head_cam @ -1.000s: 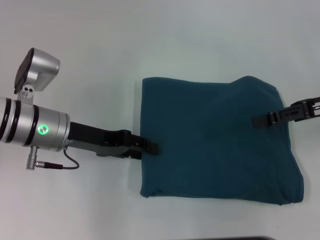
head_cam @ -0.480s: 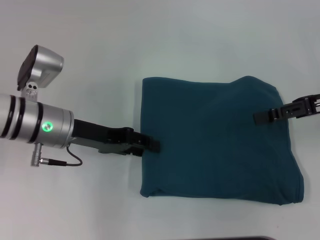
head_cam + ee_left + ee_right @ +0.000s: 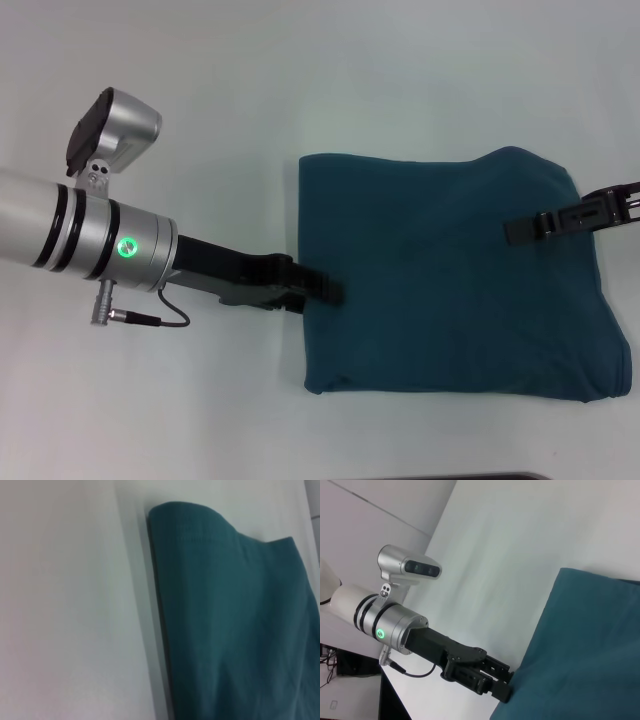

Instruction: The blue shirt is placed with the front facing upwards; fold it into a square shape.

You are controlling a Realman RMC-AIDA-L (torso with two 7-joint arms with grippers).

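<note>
The blue shirt is seen already folded into a near-square bundle towards the worktop's right edge; only tidying seems left. The left end effector, its opening unclear, touches its left edge. The right end effector's state cannot be told. No print or label shows.

No readable text, labels or numbers in any view. Shirt is folded with plain teal showing, no print visible. Left arm carries only a green indicator light, no lettering.
</note>
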